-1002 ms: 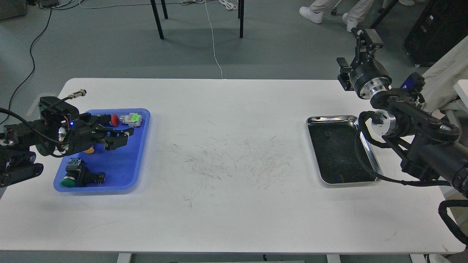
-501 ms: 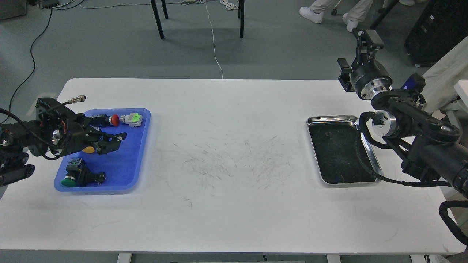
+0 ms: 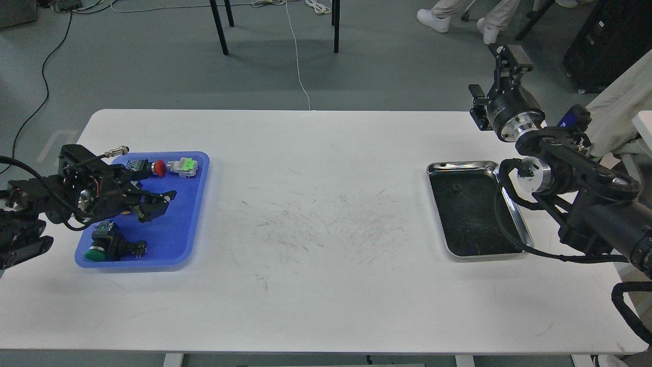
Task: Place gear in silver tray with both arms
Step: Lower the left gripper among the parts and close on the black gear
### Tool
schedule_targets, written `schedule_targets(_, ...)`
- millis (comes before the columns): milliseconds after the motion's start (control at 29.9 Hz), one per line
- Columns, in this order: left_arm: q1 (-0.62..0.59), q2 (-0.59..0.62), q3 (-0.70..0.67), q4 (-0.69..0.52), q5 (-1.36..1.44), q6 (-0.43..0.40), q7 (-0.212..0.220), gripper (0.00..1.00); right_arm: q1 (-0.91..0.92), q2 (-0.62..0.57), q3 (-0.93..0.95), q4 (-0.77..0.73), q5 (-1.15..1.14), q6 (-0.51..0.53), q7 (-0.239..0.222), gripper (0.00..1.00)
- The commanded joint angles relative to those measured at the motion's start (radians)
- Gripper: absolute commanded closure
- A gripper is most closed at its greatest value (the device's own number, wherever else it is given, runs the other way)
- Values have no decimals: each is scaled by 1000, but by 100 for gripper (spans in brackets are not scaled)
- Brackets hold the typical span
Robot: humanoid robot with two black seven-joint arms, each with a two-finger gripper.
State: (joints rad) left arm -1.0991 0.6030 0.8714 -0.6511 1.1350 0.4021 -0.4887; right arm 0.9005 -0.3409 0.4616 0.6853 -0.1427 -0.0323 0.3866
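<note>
The silver tray (image 3: pixel 461 165) lies at the right of the white table, its dark bottom bare. My left gripper (image 3: pixel 159 203) hangs low over the blue plastic tray (image 3: pixel 178 229) at the left, its two fingers apart and nothing visible between them. No gear shows; the gripper covers the tray floor under it. My right gripper (image 3: pixel 509 51) is raised past the table's far right edge, well above and behind the silver tray. It is seen from behind and its two fingers are apart.
The blue tray holds a red push button with a grey and green block (image 3: pixel 175 166) at its far end. A green-capped black switch (image 3: pixel 104 247) lies at its near end. A black cable from my right arm crosses the silver tray's right rim. Chair legs and a person's feet are beyond the table.
My left gripper has come down and back toward me over the blue tray, and now covers a small yellow piece that showed beside it before. My right arm has barely moved.
</note>
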Motion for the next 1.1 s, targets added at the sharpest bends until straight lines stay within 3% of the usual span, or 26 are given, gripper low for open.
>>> schedule_targets(0,15,-2,-5,34,-15,-14,0,33,0,0,0,-1,0,0,0,6)
schedule_targets(134,30,-2,-11,39,-17,-26,0,51,0,0,-1,0,0,0,0,6)
schedule_targets(267,36,-2,-38,53,-17,-69,0,51,0,0,-3,-1,-1,0,0,6)
schedule_targets(1069,116,-64,-83,114,-18,-71,0,51,-6,-1,-5,-1,-3,2,0,6)
